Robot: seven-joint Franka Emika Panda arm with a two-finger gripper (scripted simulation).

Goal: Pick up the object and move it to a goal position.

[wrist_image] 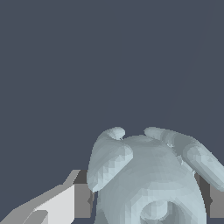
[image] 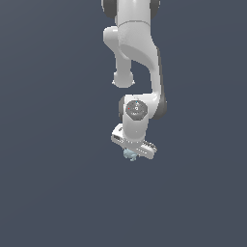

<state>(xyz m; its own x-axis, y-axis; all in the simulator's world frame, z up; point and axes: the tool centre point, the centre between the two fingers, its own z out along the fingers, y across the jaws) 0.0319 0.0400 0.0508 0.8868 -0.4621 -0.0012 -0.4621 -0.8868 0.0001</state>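
Note:
The object (wrist_image: 144,175) is a pale blue-grey lumpy thing with rounded knobs around its rim. In the wrist view it fills the space between the two fingers, and the grey pads (wrist_image: 83,200) press against its sides. My gripper (wrist_image: 146,203) is shut on it. In the exterior view only a small pale blue part of the object (image: 129,155) shows under the white hand, where the gripper (image: 131,152) points down. Whether the object rests on the floor or hangs above it cannot be told.
The white arm (image: 137,53) reaches down from the top of the exterior view. Around it lies only a uniform dark blue-grey surface (image: 48,169).

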